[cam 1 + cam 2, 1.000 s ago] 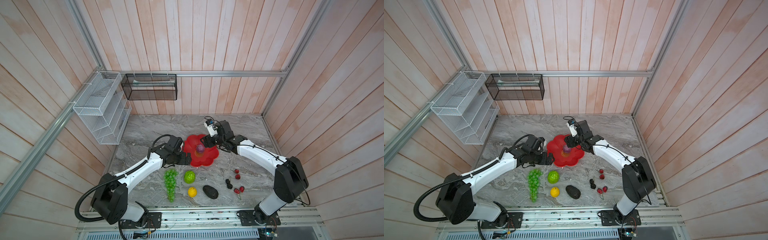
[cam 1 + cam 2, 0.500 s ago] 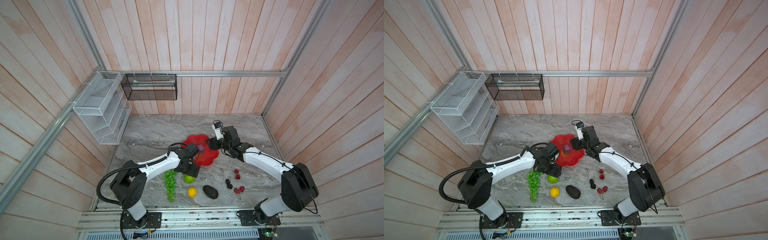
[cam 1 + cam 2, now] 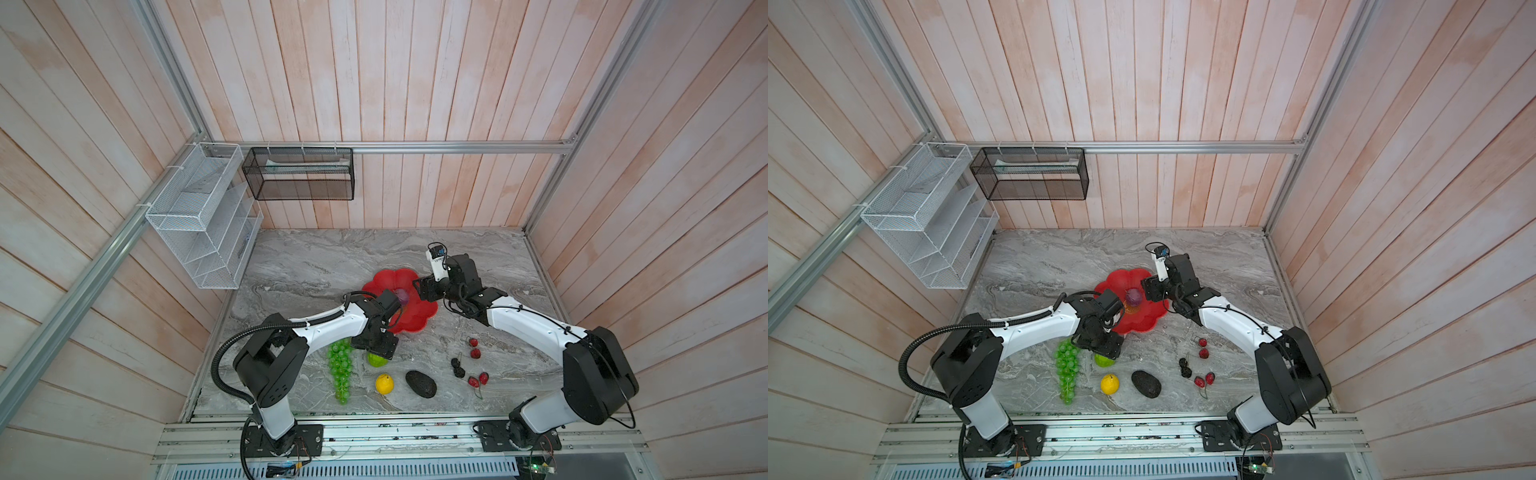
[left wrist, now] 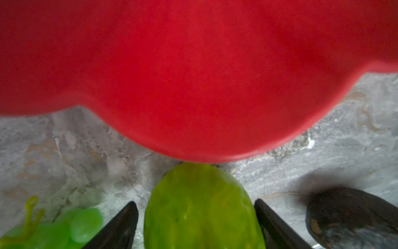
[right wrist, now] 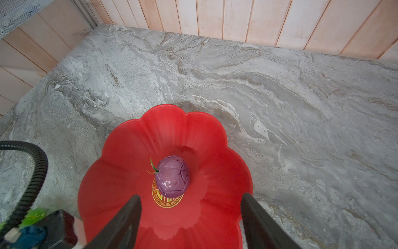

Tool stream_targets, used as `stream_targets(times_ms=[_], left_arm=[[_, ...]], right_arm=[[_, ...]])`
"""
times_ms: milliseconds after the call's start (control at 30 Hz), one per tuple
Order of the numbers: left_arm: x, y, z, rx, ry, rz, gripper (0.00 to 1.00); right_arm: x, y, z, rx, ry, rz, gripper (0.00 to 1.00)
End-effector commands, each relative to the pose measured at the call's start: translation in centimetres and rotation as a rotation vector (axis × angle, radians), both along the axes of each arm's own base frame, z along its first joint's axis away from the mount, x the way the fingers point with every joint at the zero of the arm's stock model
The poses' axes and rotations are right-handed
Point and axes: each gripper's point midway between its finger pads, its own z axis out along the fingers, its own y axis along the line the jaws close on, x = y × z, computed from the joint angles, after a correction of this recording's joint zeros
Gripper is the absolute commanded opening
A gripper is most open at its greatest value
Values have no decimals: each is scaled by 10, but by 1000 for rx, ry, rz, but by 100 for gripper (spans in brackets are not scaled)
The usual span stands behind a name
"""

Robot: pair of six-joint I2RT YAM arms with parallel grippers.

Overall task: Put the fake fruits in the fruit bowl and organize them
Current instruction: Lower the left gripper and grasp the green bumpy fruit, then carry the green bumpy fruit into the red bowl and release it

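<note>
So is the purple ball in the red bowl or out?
In. The purple ball sits on the gold emblem inside the red bowl, clear of the open right gripper.

A round fruit [image 4: 200, 215] lies between the left gripper [image 4: 195, 202] jaws, grapes [image 4: 81, 222] and avocado [image 4: 349, 215] outside them. The fruit bowl [image 5: 215, 140] lies ahead of the right gripper [image 5: 191, 195] jaws.

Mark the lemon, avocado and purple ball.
lemon [image 3: 384, 383], a top view, centre of its yellow skin.
avocado [image 3: 421, 384], a top view, middle of its dark body.
purple ball [image 5: 172, 176], right wrist view, middle of its rounded side.
</note>
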Motion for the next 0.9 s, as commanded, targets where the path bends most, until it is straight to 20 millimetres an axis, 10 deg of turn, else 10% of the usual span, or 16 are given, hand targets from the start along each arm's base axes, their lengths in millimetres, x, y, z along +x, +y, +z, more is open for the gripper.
stream_targets(times_ms=[0,533,867], left_arm=[[0,-6,-1,-20,14,-24,83],[-8,-7,3,-61,27,-26,58],[9,4,66,-165,-74,8,57]], right_arm=[[-4,-2,4,24,-9,-2,73],[-6,-6,10,28,-23,-15,73],[-6,-11,19,41,-52,-43,73]])
